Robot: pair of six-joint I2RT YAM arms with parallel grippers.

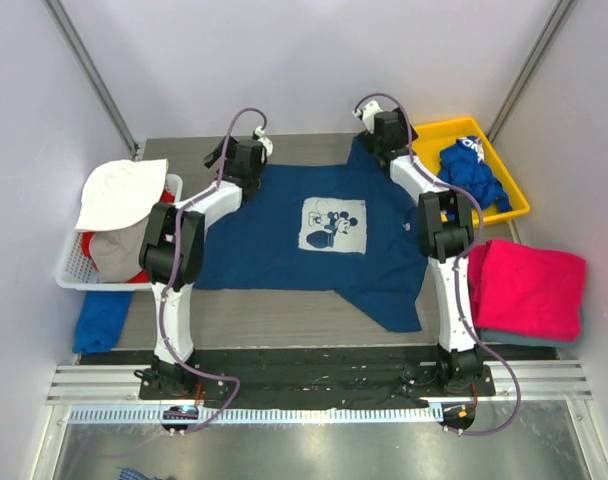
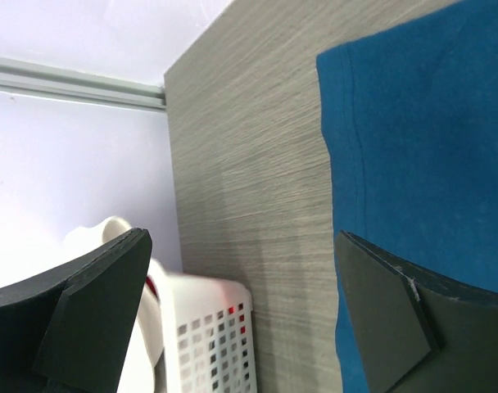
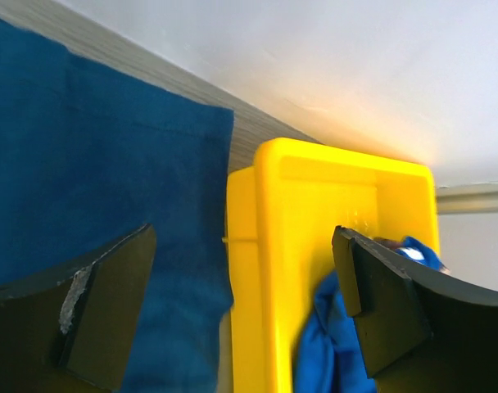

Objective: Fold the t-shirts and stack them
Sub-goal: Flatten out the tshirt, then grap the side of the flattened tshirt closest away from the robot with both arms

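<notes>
Centre of bench [image 1: 264, 320]: navy t-shirt [image 1: 284, 250] spread flat, white mouse print [image 1: 334, 225] face up; one flap juts toward the near edge on the right.
Far-left corner of that shirt: left tool [image 2: 241, 278] hovers, jaws wide apart, nothing between them; bare wood and the shirt's edge lie below.
Far-right corner of that shirt: right tool [image 3: 245, 278], jaws wide apart, empty, above the shirt's edge and the tray rim.
Far right: yellow tray [image 1: 434, 130], royal-blue t-shirt [image 1: 474, 170] crumpled inside.
Right edge: magenta-pink t-shirt [image 1: 529, 285] folded, resting on a grey-blue layer.
Left edge: white basket [image 1: 69, 270] heaped with pale cloth [image 1: 119, 195]; blue cloth [image 1: 99, 315] on its near side.
</notes>
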